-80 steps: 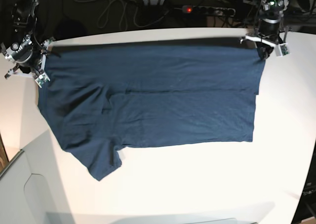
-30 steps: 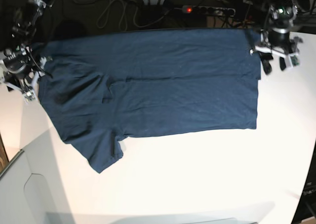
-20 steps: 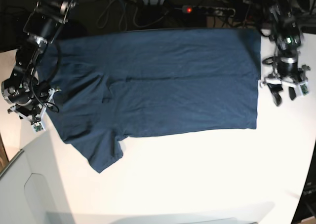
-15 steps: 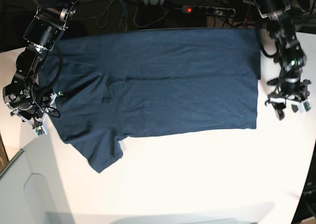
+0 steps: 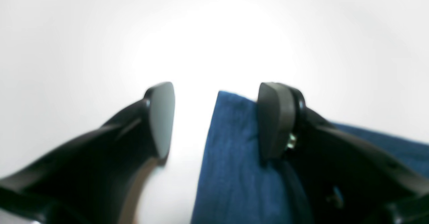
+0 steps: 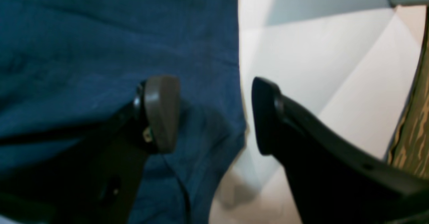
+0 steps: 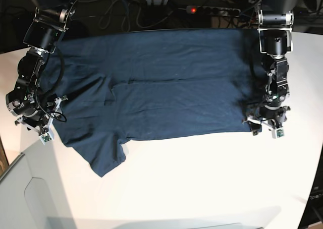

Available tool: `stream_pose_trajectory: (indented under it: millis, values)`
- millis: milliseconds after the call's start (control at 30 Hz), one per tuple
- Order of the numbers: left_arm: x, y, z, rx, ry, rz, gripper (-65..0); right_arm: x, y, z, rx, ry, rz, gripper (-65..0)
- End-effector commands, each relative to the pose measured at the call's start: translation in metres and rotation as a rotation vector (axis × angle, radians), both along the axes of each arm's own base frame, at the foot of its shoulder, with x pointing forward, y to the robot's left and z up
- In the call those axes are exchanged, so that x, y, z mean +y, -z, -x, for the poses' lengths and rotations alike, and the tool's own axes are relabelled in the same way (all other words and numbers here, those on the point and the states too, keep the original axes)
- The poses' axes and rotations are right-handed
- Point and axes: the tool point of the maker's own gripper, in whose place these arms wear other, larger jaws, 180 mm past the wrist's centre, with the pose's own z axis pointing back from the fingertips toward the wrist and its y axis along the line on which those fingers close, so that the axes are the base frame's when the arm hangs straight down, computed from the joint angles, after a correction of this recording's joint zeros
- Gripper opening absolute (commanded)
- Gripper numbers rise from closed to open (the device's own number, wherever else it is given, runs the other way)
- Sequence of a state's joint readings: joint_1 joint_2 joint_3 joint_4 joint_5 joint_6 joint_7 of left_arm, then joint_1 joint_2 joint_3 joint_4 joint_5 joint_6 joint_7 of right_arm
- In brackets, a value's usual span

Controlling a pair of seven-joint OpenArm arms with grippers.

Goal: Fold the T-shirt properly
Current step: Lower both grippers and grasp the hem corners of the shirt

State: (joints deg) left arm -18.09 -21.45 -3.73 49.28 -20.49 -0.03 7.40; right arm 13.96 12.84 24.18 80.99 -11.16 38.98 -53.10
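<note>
White tabletop fills the base view, with dark clutter of cables and a power strip with a red light beyond its far edge. Spread across the far half lies the T-shirt, dark navy, flat, long axis running across the view. One short sleeve sticks out toward the near edge on the view's left.

My left gripper sits at the shirt's near corner on the view's right. From the left wrist camera: jaws well apart, nothing clamped. One finger is over bare white table, the other finger is over the blue cloth, so the shirt's edge runs through the gap. Whether the pad on the cloth side presses the fabric or floats above it, I cannot tell.

My right gripper sits at the shirt's opposite end, on the view's left, beside the edge above the sleeve. From the right wrist camera: jaws likewise wide, nothing held. One finger is over the navy fabric, the other finger is over pale table, and the cloth edge falls between them. Contact with the fabric not readable here either; the picture is soft.

A greyish panel occupies the near left corner of the base view, apart from the shirt.
</note>
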Motion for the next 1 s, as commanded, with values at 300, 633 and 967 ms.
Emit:
stream_pose_trajectory:
  millis: [300,633,967]
  values:
    - [0.004,-0.007,-0.003,-0.027,-0.001,-0.010,-53.6,0.003,-0.021,-0.038,-0.071,-0.016,-0.046,-32.4]
    - [0.006,-0.008,-0.003,-0.029,-0.005,-0.012,-65.0,0.052,-0.026,-0.101,-0.197,-0.156,-0.211,-32.4]
    - [0.005,-0.003,0.002,-0.018,-0.001,-0.016,-65.0,0.022,-0.006,-0.140,-0.360,0.087,-0.404,-32.3]
